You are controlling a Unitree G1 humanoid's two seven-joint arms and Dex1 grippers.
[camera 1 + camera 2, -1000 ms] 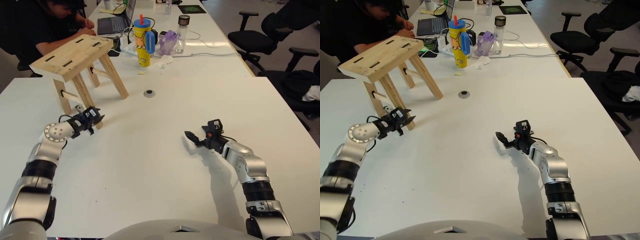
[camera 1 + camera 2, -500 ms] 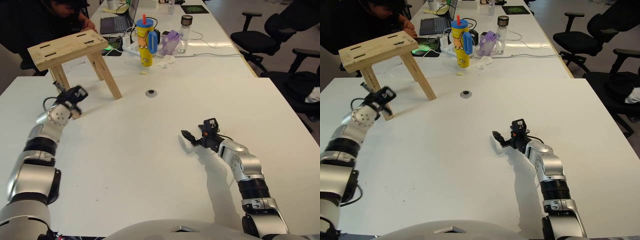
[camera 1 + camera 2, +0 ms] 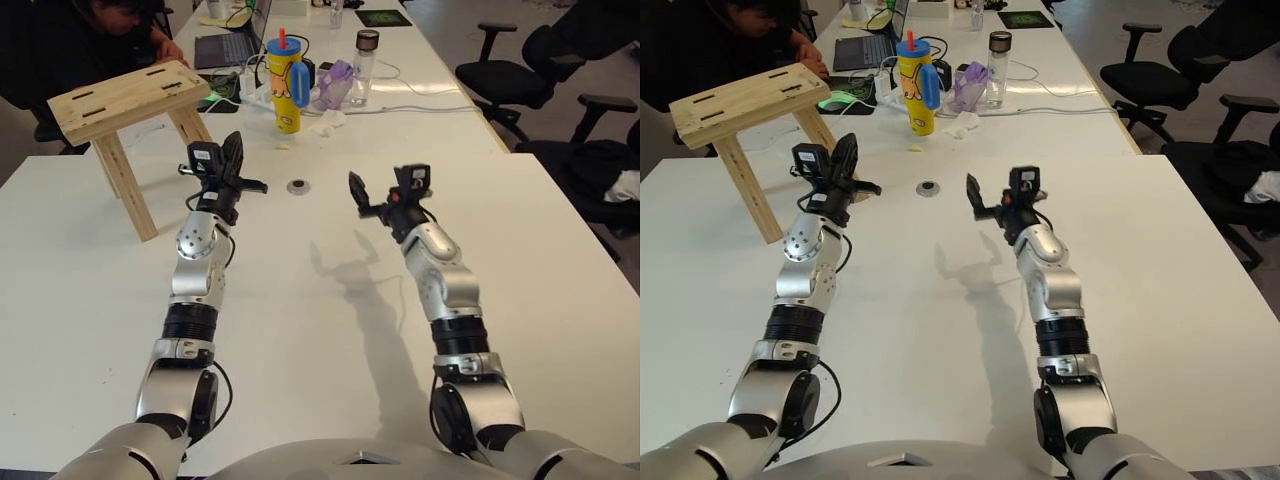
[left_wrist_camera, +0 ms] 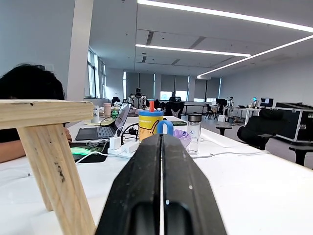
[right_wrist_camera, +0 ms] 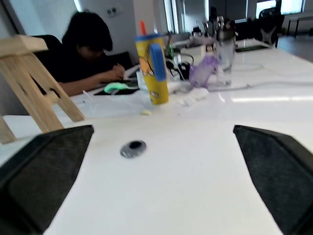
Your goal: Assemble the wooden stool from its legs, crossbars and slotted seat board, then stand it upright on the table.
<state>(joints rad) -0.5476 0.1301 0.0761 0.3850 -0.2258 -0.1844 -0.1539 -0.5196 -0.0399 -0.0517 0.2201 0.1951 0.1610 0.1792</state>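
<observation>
The assembled wooden stool [image 3: 128, 92] stands upright on its legs at the far left of the white table [image 3: 300, 300], its slotted seat on top. My left gripper [image 3: 235, 160] is raised above the table just right of the stool, apart from it, with its fingers [image 4: 161, 161] pressed shut on nothing. One stool leg [image 4: 56, 171] shows close beside it. My right gripper [image 3: 375, 198] hangs above the table's middle, open and empty, with its pads [image 5: 46, 176] spread wide. The stool's legs [image 5: 41, 95] show far off from it.
A round grommet [image 3: 298, 186] sits in the table between the grippers. Behind it stand a yellow cup [image 3: 286, 85], a clear bottle [image 3: 366, 65], cables and a laptop [image 3: 225, 45]. A person sits behind the stool. Office chairs [image 3: 520, 75] stand off the table's right side.
The stool, already upright a second ago, has been turned on the table. My left gripper left the stool's front leg, rose to its right and shut. My right gripper lifted off the table toward the far side.
</observation>
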